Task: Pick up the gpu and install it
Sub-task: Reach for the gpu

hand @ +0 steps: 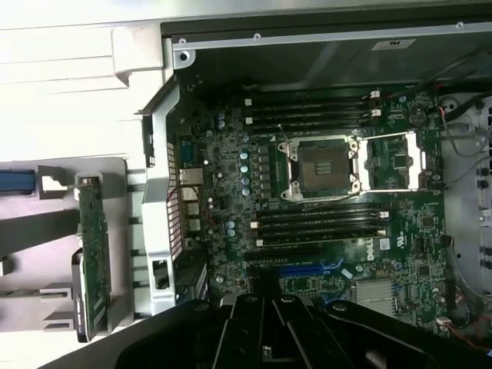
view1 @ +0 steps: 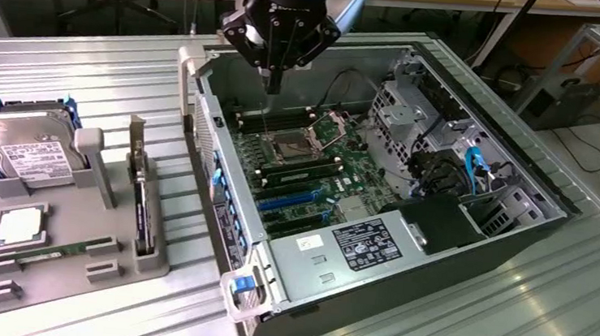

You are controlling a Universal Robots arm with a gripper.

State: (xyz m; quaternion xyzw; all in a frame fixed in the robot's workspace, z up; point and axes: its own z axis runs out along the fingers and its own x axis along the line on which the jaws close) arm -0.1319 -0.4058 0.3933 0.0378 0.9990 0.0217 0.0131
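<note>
My black gripper, fingers pressed together on nothing, hangs pointing straight down from a vertical wrist over the open steel computer case. Below it lies the green motherboard with its square, metal-framed CPU socket. Well apart from the gripper, beyond the case's wall, the gpu stands on edge, thin and dark, in a slot of the grey moulded tray on the ribbed metal bench, near a silver hard drive.

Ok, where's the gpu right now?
The gpu stands on edge in the grey tray, on the exterior view's left, between the hard drive and the computer case.
</note>
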